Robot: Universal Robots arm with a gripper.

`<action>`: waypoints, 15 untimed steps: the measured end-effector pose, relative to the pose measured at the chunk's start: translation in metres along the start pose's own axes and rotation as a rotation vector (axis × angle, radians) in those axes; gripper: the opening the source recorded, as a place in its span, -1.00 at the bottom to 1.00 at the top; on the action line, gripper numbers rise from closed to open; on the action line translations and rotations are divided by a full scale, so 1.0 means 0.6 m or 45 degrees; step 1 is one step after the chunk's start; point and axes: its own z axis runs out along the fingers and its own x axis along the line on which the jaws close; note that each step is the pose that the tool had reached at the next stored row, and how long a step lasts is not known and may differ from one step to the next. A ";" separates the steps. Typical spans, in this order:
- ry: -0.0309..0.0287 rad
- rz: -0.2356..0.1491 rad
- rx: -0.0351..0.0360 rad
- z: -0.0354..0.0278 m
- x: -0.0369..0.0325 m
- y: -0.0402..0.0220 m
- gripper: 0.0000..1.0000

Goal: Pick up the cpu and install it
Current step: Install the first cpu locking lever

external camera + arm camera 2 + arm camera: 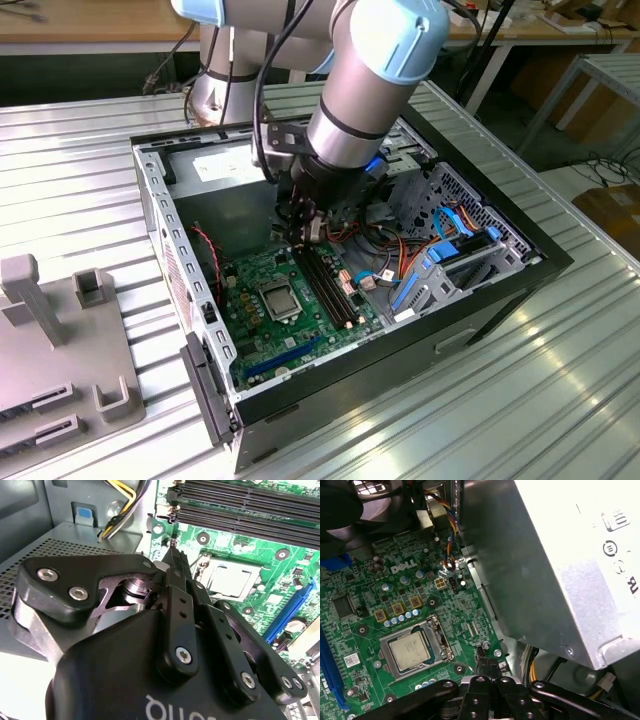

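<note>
Hovering: the gripper [487, 667] is hanging inside the open computer case [500, 290], just above the green motherboard [265, 275], close to the socket but not over it
Fingers: pressed together into a narrow point in both wrist views, pinching nothing that can be made out, tip [175, 555] sitting just off the board
CPU spot: the cpu [411, 651] is lying flat in the socket [436, 645], pale silvery face up, metal frame sitting around it; in the second wrist view the cpu [231, 582] is showing up beside the closed fingers, apart from them
From outside: the exterior view is showing the cpu [280, 298] as a small grey square mid-board, with the gripper [303, 238] above and a bit behind it
Arm: the robot arm [375, 80] is reaching down into the case from the far side, grey tube with pale blue caps
Neighbours: dark memory slots [330, 285] are running alongside the socket toward the exterior view's right, and the silver power supply box [560, 565] is crowding in right next to the gripper
Cables: orange and blue wires [440, 240] are bunching up near the drive bay on the exterior view's right
Surface: the ribbed metal surface [90, 180] is carrying the case, plus a grey fixture block [60, 340] off on the exterior view's left
</note>
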 end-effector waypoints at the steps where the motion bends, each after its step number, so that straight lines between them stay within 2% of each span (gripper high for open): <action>1: 0.0029 -0.005 0.0004 0.000 0.001 0.000 -0.79; 5: 0.0128 -0.046 -0.0009 0.000 0.002 0.001 -0.79; 9: 0.0213 -0.106 -0.0052 0.000 0.004 0.001 -0.79; 12: 0.0263 -0.115 -0.0048 -0.001 0.014 -0.003 -0.79; 15: 0.0352 -0.120 -0.0023 -0.002 0.021 -0.006 -0.79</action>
